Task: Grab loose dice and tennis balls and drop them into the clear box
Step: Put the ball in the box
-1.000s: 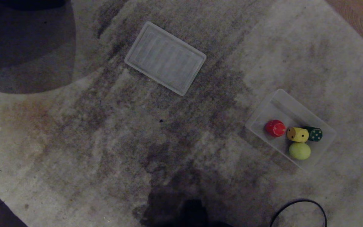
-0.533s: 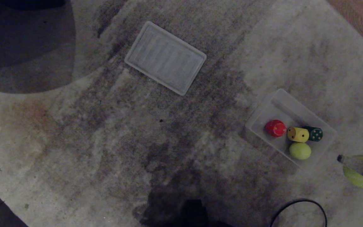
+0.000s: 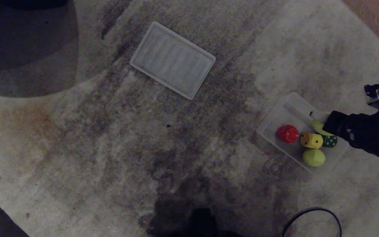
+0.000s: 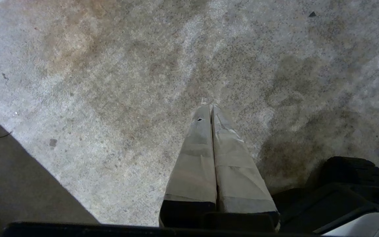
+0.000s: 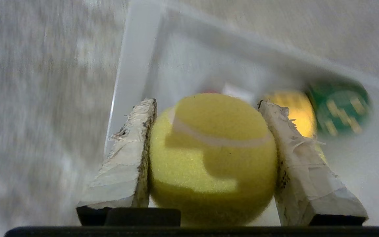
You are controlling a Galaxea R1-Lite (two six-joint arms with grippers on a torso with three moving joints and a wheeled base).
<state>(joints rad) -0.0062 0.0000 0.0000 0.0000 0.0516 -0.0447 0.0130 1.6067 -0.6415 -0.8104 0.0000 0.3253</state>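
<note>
Delivery is the step we are in: our right hand reaches in from the right edge of the head view, clamped on a tennis ball, and sits over the clear box at the right of the frame. In the right wrist view the two padded fingers press the ball's flanks, with the box's wall and floor showing beyond it, so we judge the ball to be above the open box, toward its upper-right end.

Inside the box we see a red die, a yellow die, a green die and a second ball, packed toward the lower-right half. No loose dice or balls show on the carpet in the head view; a tan die is nowhere in view, so we cannot say where it lies. The flat ribbed lid lies well apart, in the upper middle of the frame.

Our left hand hangs parked over bare carpet, its fingers pressed together on nothing.

The next move calls for little: spread the right fingers so the ball drops clear of the dice below, then lift straight away without catching the box wall. We judge a bounce off the dice to be the main risk, so a low release suits.
</note>
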